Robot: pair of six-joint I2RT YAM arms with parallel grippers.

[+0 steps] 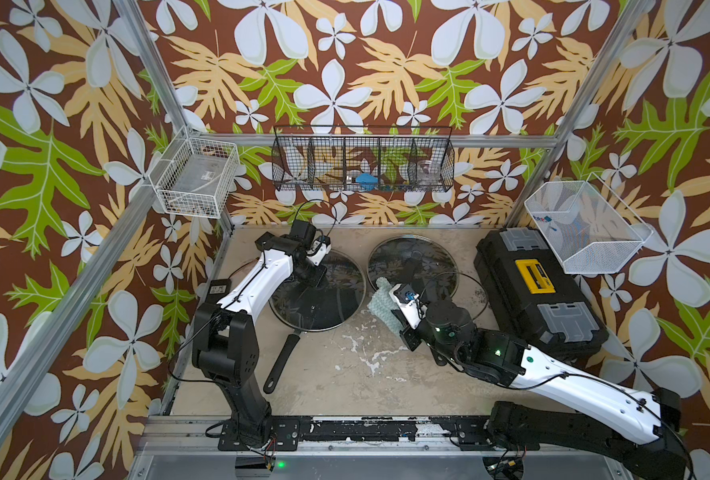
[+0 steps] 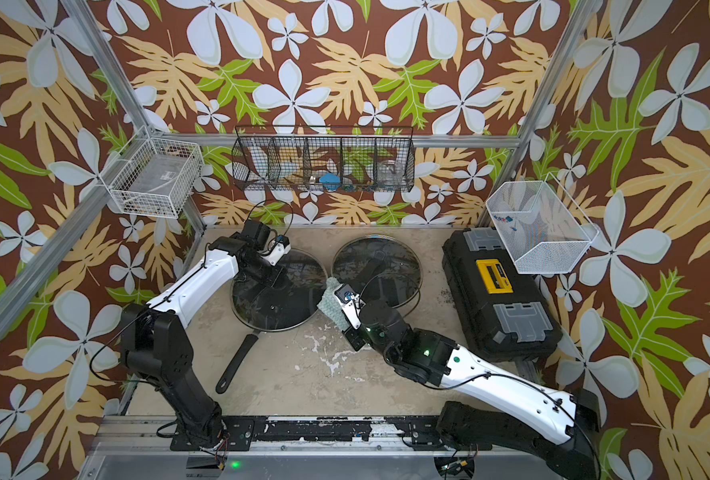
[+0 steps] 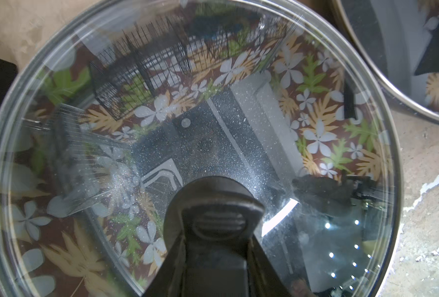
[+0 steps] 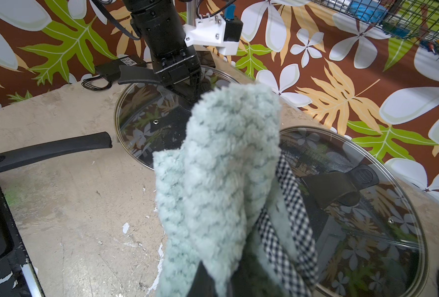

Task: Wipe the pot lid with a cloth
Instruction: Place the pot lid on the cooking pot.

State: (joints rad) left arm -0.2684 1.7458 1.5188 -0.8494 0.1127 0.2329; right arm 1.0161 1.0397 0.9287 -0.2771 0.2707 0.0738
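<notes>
Right wrist view: the right gripper [image 4: 223,275] is pinched tight on the fluffy pale teal cloth [image 4: 221,167] with black-and-white checked trim, and the cloth bunches up past the fingers. In a top view it sits between the two lids, right by the rim of the big round glass pot lid [image 1: 336,299]; can't tell if it touches. The left gripper [image 3: 217,246] is clamped on that lid's black plastic handle [image 3: 213,190]. The lid sits on a dark frying pan with a long black handle [image 1: 280,361]. A second round glass lid [image 1: 411,253] lies beside it, with a black and yellow toolbox [image 1: 536,291] further over.
</notes>
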